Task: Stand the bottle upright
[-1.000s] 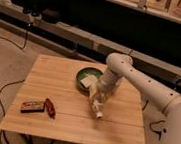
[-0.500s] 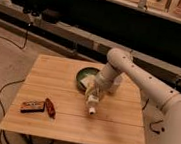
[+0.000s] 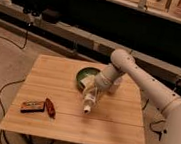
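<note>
- Hand point(image 3: 95, 89) at the centre of the tabletop point(image 3: 57, 82), just off the 5 o'clock edge of the bowl, fingers shut on the bottle.
- Bottle point(image 3: 90, 100) gripped around its wider end and tilted steeply, not upright, neck pointing down toward 7 o'clock.
- White cap point(image 3: 86, 109) at the lowest end of the bottle, at or just above the wood; contact impossible to judge.
- Green bowl point(image 3: 81, 74) directly at 11 o'clock from the hand, something pale inside, partly hidden behind the wrist.
- Arm point(image 3: 136, 75) in white casing, entering from 4 o'clock, bent at an elbow at 1 o'clock from the hand, then descending to the wrist.
- Flat dark packet point(image 3: 32, 106) with an orange band, well apart from the bottle at 8 o'clock, near the front left corner of the tabletop.
- Small red wrapped item point(image 3: 50, 108) just beside the packet, on its 3 o'clock side.
- Black cable point(image 3: 4, 92) on the floor point(image 3: 5, 54) at 9 o'clock from the tabletop.
- Long dark shelf point(image 3: 64, 30) at 12 o'clock, behind the tabletop.
</note>
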Action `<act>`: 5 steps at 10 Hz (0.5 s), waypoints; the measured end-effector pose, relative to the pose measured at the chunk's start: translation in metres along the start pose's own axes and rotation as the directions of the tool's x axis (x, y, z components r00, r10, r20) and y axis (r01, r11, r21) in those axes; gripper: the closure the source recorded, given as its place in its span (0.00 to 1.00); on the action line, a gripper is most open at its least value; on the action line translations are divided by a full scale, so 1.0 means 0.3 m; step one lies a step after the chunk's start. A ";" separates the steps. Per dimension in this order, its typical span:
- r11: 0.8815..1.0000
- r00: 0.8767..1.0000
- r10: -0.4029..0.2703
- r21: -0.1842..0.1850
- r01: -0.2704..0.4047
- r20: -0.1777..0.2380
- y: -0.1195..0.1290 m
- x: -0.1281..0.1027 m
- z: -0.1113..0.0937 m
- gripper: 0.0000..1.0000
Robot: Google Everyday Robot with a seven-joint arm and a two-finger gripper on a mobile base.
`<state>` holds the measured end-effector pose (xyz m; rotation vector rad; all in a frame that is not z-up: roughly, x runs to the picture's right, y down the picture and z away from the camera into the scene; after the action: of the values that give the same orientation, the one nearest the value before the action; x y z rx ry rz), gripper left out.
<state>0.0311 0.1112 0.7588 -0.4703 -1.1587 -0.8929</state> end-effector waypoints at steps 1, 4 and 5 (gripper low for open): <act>0.999 0.999 0.035 0.031 -0.036 0.012 -0.007 -0.006 -0.007 0.56; 0.998 0.998 0.050 0.047 -0.051 0.024 -0.021 -0.009 -0.001 0.56; 0.994 0.996 0.074 0.075 -0.079 0.056 -0.032 -0.026 0.009 0.56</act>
<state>0.0209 0.1102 0.7515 -0.4745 -1.2114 -0.7705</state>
